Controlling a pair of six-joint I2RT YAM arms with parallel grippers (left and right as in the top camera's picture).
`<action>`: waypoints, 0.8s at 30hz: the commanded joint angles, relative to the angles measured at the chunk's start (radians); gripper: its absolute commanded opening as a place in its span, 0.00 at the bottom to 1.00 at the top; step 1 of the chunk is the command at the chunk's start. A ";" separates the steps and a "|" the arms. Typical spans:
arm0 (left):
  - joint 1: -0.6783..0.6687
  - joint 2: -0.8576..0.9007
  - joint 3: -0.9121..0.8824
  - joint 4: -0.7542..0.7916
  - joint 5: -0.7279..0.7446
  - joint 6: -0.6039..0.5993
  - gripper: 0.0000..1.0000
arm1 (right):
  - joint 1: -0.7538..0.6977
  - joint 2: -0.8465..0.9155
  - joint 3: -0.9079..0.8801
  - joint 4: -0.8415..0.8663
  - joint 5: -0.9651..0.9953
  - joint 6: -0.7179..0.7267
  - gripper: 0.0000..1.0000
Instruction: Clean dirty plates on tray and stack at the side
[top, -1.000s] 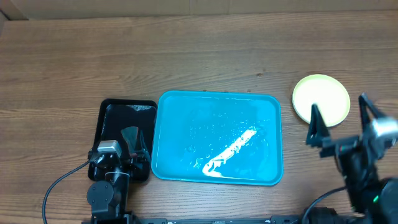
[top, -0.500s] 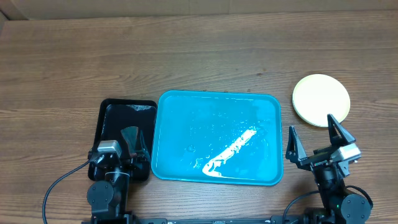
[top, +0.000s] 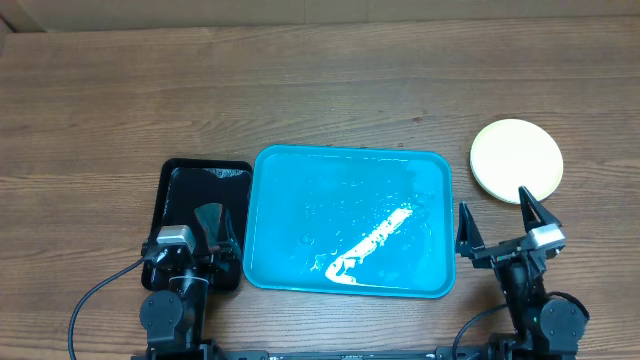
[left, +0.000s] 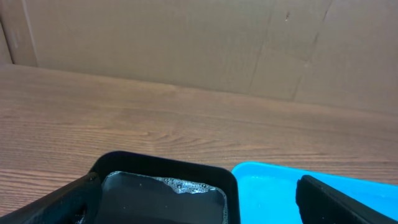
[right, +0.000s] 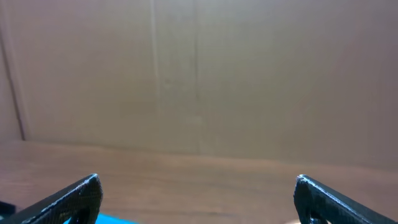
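Note:
The cyan-blue tray (top: 300, 200) lies in the middle of the table with a white smear inside and no plates on it; its corner shows in the left wrist view (left: 267, 193). A stack of plates with a yellow-green rimmed one on top (top: 517, 160) sits on the table to the tray's right. My right gripper (top: 497, 222) is open and empty, near the front edge, between the tray and the plate stack; its fingertips show in the right wrist view (right: 199, 193). My left gripper (top: 212, 228) is open and empty over the black tray (top: 190, 185).
The smaller black tray holds dark soapy water with foam, also seen in the left wrist view (left: 165, 193). A cardboard wall (left: 186, 43) stands behind the wooden table (top: 300, 90).
My right gripper has come down toward the table and is still moving, still open. The left arm has not moved.

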 joint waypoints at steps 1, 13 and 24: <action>0.012 -0.011 -0.003 -0.002 0.003 -0.003 1.00 | 0.004 -0.012 -0.011 -0.052 0.043 -0.006 1.00; 0.012 -0.011 -0.003 -0.002 0.003 -0.003 1.00 | 0.004 -0.012 -0.011 -0.175 0.045 -0.003 1.00; 0.012 -0.011 -0.003 -0.002 0.003 -0.003 1.00 | 0.004 -0.012 -0.010 -0.174 0.043 -0.003 1.00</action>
